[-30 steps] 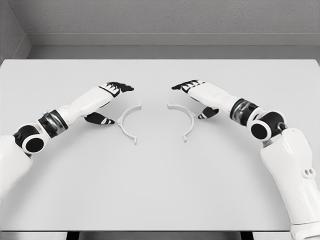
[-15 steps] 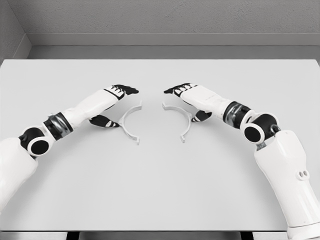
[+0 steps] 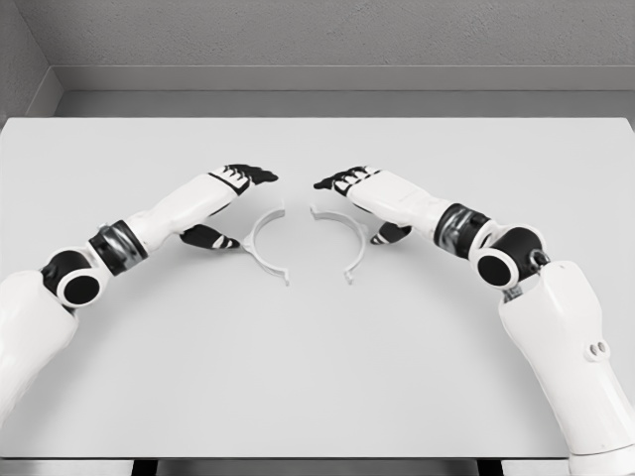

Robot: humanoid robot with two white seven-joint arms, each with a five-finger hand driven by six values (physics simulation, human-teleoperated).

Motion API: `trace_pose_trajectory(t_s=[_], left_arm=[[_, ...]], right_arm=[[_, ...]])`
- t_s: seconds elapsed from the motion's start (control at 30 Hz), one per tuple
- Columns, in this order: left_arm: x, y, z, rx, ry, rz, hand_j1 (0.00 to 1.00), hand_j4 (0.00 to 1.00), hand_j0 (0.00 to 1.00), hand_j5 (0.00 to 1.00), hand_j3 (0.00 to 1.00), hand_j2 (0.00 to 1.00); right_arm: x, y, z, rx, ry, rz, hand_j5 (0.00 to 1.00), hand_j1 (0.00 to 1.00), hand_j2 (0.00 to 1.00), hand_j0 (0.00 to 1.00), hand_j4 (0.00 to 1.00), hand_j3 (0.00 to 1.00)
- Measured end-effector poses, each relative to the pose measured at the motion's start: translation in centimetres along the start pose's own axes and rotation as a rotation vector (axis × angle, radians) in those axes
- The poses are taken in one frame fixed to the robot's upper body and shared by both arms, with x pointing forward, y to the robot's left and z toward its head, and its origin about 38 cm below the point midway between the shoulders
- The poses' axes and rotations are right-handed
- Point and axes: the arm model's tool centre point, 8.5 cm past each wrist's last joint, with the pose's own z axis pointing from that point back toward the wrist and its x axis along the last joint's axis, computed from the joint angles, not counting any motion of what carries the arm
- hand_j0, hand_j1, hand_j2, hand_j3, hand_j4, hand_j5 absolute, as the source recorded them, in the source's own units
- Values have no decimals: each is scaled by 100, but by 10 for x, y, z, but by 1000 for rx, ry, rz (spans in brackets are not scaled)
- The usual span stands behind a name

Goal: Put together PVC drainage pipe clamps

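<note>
Two white half-ring clamp pieces lie on the table with their open sides facing each other. The left clamp half (image 3: 256,248) sits between the thumb and the black-tipped fingers of my left hand (image 3: 241,208). The thumb touches the back of its arc. The right clamp half (image 3: 356,236) is bracketed the same way by my right hand (image 3: 361,206), whose thumb rests behind the arc. A narrow gap separates the upper ends of the two halves, and a wider one separates the lower ends.
The white table (image 3: 317,377) spreads wide in front of the hands. Its far edge meets a grey wall ledge (image 3: 317,99). Both forearms slant in from the lower corners.
Both hands have moved inward toward the table's middle, each carrying its clamp half along. The gap between the two halves has shrunk.
</note>
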Motion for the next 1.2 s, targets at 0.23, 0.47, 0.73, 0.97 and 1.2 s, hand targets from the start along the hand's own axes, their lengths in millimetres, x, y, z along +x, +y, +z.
trace_pose_trajectory(t_s=[0.23,0.47,0.73,0.97,1.2], left_arm=[[-4,-4,-2,-10,14,10,100,100,100,100,100,100],[-6,-4,-6,-8,19,16,100,100,100,100,100,100],[-8,-2,-9,-3,24,18,100,100,100,100,100,100],[-5,-4,-13,-1,16,26,100,100,100,100,100,100],[-2,-7,-15,0,8,31,100,100,100,100,100,100]], right_arm=[[9,1,-3,6,-15,9,100,100,100,100,100,100],[14,0,-6,10,-25,16,100,100,100,100,100,100],[22,2,-13,11,-39,6,100,100,100,100,100,100],[11,-5,-1,-9,-10,9,100,100,100,100,100,100],[-37,-26,90,-110,123,42,100,100,100,100,100,100]])
